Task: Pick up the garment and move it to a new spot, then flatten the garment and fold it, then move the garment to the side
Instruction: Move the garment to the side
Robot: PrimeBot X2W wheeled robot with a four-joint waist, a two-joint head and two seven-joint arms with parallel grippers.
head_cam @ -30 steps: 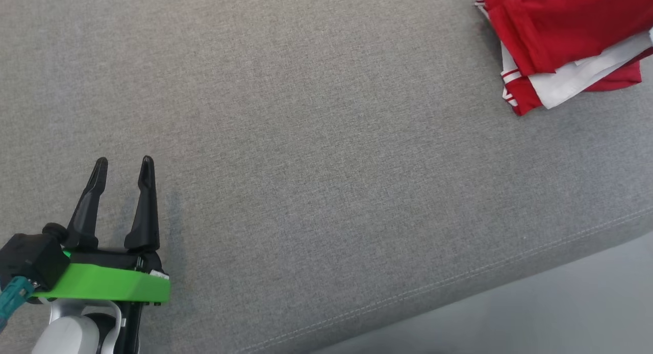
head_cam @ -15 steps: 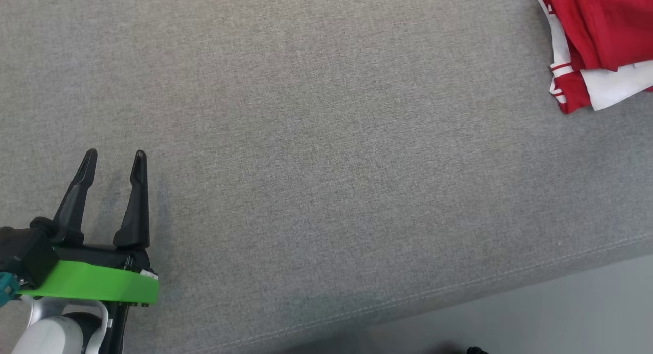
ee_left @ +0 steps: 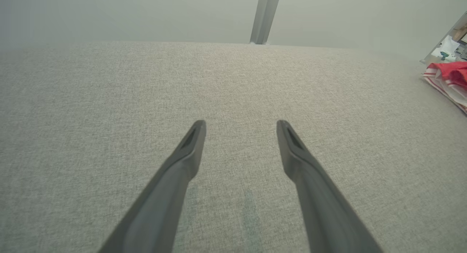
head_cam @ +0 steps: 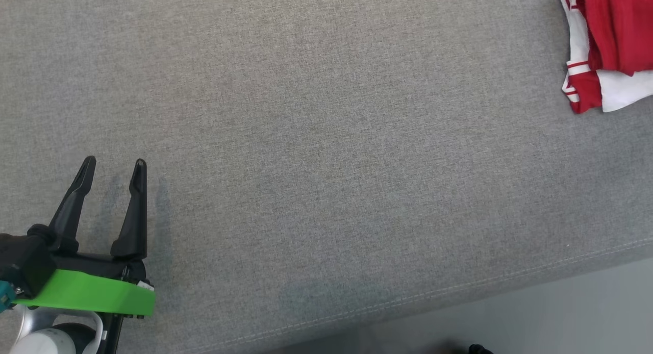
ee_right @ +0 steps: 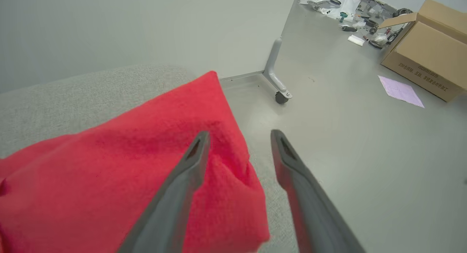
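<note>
Garment (head_cam: 612, 38), red and white, lies folded at two o'clock on the grey worktop (head_cam: 326, 140). My right pincer (ee_right: 239, 133) hangs open over its edge, empty; my left pincer (head_cam: 114, 162), eight o'clock, is open, empty.

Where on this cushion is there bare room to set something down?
The grey cushion is bare from the left fingers across to the red garment, down to the stitched front edge. Crowded only at the right end, where the right fingers hang over it.
</note>
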